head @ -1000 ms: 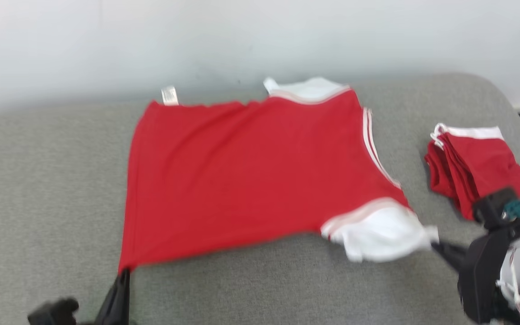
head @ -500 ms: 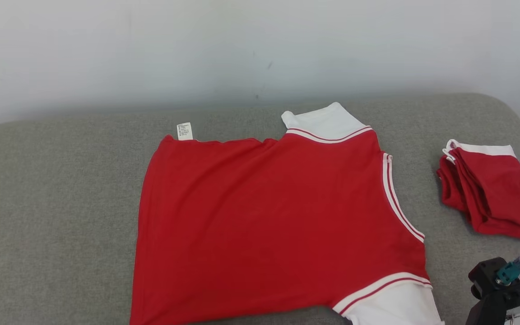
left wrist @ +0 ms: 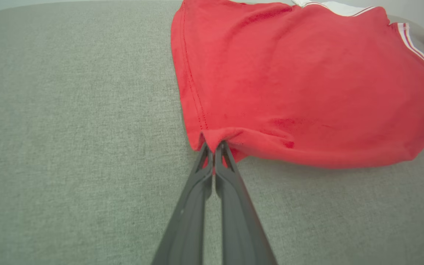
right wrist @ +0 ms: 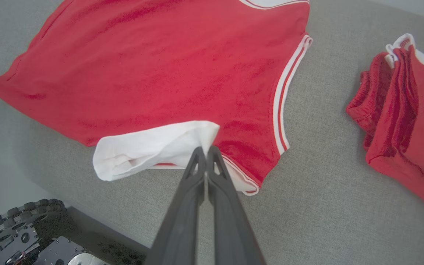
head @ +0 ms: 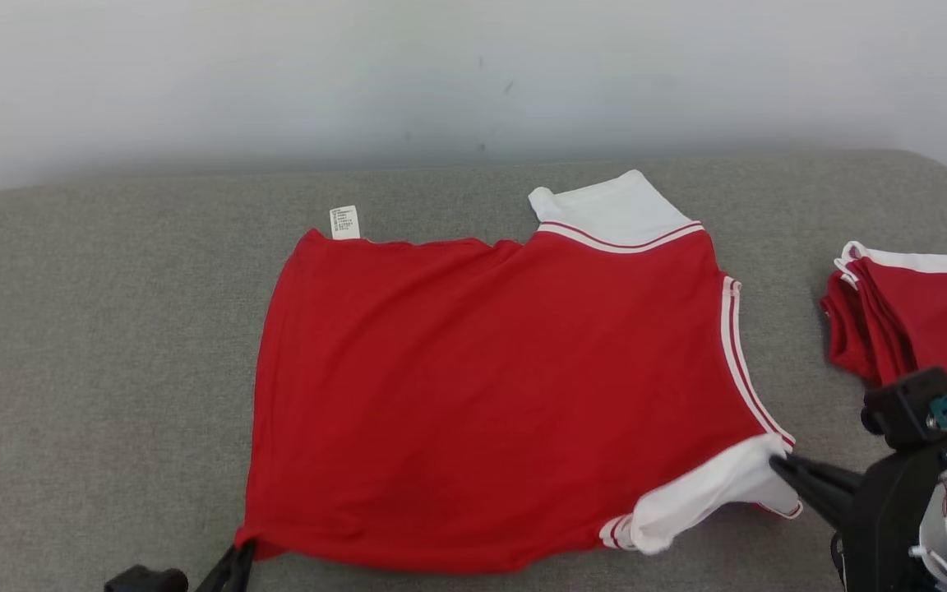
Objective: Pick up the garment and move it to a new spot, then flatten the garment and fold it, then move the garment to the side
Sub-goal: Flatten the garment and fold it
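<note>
Risks bunching the shirt point(head: 490, 386) if tugged unevenly, left jaws clamped at their tips on its hem corner point(left wrist: 215, 138), right jaws on its sleeve point(right wrist: 149, 147).

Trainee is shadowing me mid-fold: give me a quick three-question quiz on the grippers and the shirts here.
1. True or false: the left gripper is shut on a hem corner of the red garment.
2. The right gripper pinches: A) white sleeve, B) care label, C) neckline?
3. Fill in: in the head view the folded red pile lies to the garment's ____.
Key: 1 true; 2 A; 3 right.
</note>
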You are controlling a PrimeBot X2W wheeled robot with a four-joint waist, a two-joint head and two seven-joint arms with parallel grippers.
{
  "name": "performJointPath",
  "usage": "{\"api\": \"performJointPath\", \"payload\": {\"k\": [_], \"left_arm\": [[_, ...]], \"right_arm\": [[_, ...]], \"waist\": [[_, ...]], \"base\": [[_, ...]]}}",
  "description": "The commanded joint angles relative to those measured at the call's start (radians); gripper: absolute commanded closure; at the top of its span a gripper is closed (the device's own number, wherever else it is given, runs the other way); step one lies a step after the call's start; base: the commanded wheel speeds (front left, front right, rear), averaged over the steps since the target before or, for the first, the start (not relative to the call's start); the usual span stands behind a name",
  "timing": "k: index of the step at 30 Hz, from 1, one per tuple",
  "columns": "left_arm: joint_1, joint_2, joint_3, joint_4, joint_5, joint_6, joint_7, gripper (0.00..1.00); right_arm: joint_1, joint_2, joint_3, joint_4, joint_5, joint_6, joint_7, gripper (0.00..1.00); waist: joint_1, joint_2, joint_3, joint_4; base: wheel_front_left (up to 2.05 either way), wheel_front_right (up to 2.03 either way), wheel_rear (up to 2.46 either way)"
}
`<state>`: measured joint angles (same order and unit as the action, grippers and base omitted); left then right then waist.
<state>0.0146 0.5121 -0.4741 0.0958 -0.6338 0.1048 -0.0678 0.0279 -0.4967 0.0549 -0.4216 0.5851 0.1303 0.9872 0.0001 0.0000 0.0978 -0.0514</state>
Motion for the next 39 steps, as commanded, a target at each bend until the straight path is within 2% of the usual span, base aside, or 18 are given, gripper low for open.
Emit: {"api": "performJointPath", "payload": {"k": [1,4,9,15,19,22,28,39], "left_arm": [[-0.022,0.008,-0.001,-0.004,0.013,-0.002,0.007,1.00],[-0.083,0.009,-0.012,-0.016,0.029,-0.003,0.042,1.00],[-0.176,-0.009,-0.025,-0.017,0.038,0.006,0.107,1.00],[-0.285,-0.033,-0.041,0.038,0.056,0.004,0.154,1.00],[-0.349,-0.054,-0.039,0.102,0.061,0.010,0.163,1.00],[-0.393,-0.063,-0.040,0.154,0.070,0.013,0.166,1.00],[-0.467,-0.087,-0.055,0.236,0.077,-0.015,0.141,1.00],[-0.513,-0.094,-0.079,0.308,0.090,-0.037,0.134,1.00]], "right_arm": [[-0.021,-0.014,0.011,0.019,-0.002,0.001,-0.027,1.00],[-0.099,-0.065,0.063,0.068,-0.001,0.001,-0.119,1.00],[-0.215,-0.115,0.134,0.161,-0.021,0.001,-0.264,1.00],[-0.329,-0.133,0.203,0.300,-0.052,0.001,-0.416,1.00],[-0.396,-0.121,0.221,0.393,-0.074,0.001,-0.497,1.00],[-0.441,-0.119,0.239,0.462,-0.101,0.001,-0.530,1.00],[-0.511,-0.109,0.286,0.550,-0.102,0.001,-0.588,1.00],[-0.572,-0.114,0.309,0.619,-0.126,0.001,-0.675,1.00]], "waist": [[-0.0001,0.0000,0.008,0.006],[-0.0001,0.0000,0.019,0.018],[-0.0001,0.0000,0.041,0.040],[-0.0001,0.0000,0.071,0.056],[-0.0001,0.0000,0.096,0.059],[-0.0001,0.0000,0.114,0.059],[-0.0001,0.0000,0.141,0.056],[-0.0001,0.0000,0.155,0.048]], "base": [[0.00,0.00,0.00],[0.00,0.00,0.00],[0.00,0.00,0.00],[0.00,0.00,0.00],[0.00,0.00,0.00],[0.00,0.00,0.00],[0.00,0.00,0.00],[0.00,0.00,0.00]]}}
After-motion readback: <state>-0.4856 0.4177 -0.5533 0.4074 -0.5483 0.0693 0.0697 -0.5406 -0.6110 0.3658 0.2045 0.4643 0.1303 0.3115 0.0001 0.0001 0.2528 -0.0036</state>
